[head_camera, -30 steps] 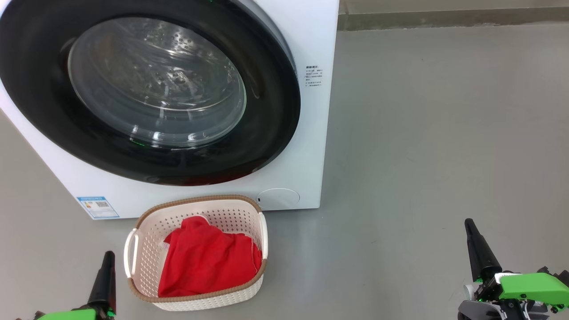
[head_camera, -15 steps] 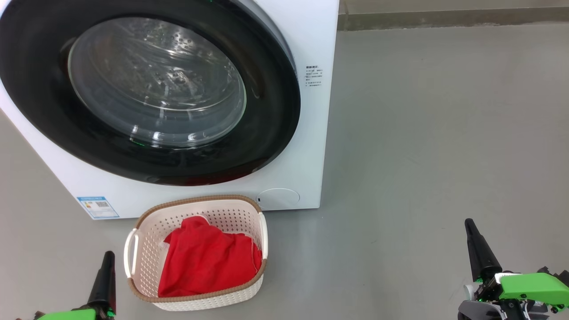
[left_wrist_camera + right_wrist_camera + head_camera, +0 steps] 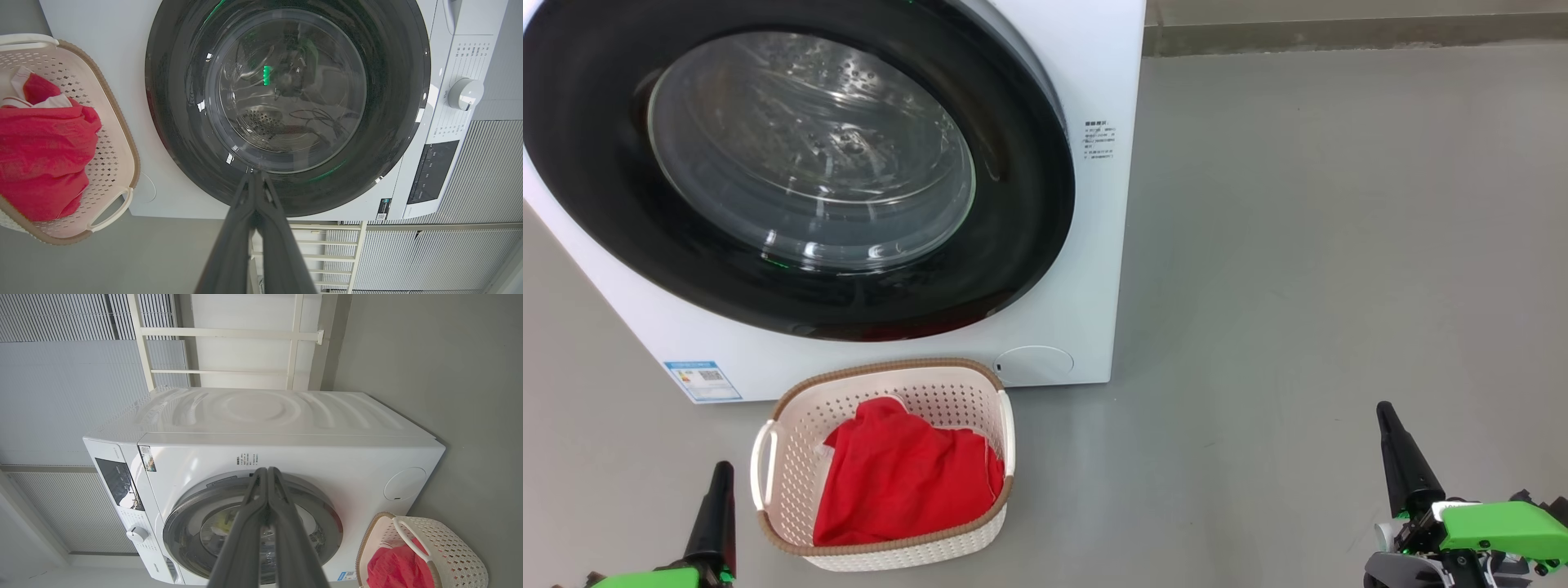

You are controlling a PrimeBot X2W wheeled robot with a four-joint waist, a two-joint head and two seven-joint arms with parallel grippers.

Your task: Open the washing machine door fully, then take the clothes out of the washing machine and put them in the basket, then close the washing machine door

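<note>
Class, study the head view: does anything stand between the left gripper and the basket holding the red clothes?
Nothing visible does. The left gripper, shut, sits just left of the basket, with bare grey floor in the gap. The clothes lie uncovered inside the basket.

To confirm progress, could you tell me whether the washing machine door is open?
No, the washing machine door sits closed flush against the washing machine.
</note>
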